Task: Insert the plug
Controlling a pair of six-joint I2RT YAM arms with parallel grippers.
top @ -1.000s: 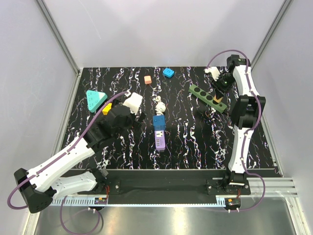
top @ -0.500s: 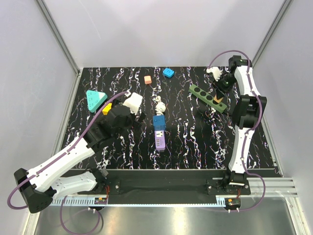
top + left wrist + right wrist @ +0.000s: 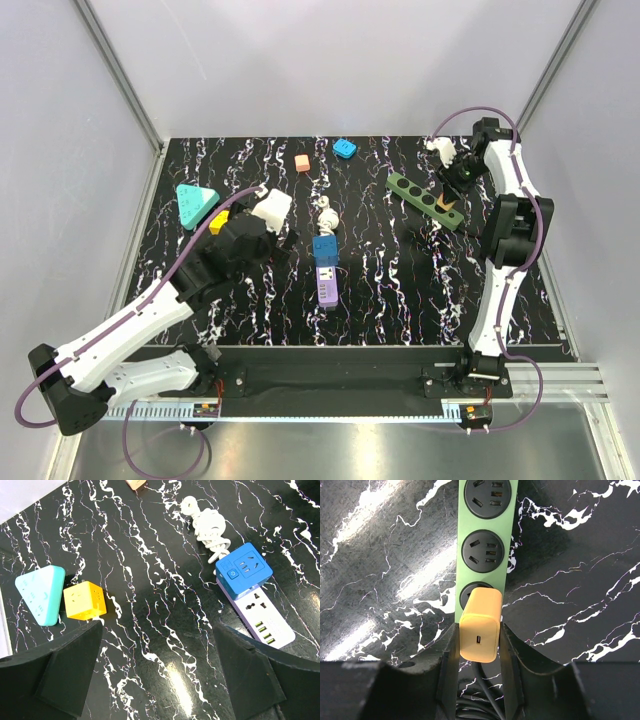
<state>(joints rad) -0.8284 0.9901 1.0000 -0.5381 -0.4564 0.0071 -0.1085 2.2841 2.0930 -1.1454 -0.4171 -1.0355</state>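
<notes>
The right claw [image 3: 480, 628] is closed narrowly on the plug [image 3: 479, 614], a smooth, orange-yellow plastic block with rounded corners and a small slot in the face turned to the wrist camera. Its two dark, matte fingers [image 3: 450, 650] press the block's flat sides. Straight ahead of this claw runs the green power strip [image 3: 485, 524], a long flat bar with round black sockets set in a row. The plug stands over the socket nearest the claw and covers most of it, so only a curve of the black ring shows past the far edge. Whether the pins are seated cannot be told. The next two sockets, farther ahead of the claw, are bare.

The left claw [image 3: 160, 680] is spread wide with nothing between its blunt black fingers [image 3: 70, 672], and it hangs above the glossy black bench [image 3: 150, 630], which is veined in white like marble. Ahead of it and off its left finger lie a teal rounded-triangle socket block [image 3: 40, 600] and a yellow cube [image 3: 85, 600], close together. Ahead and off its right finger, a blue square adapter [image 3: 244, 570] sits on the far end of a lilac strip [image 3: 262, 622]. Beyond those is a bundled white cord [image 3: 207, 525].
</notes>
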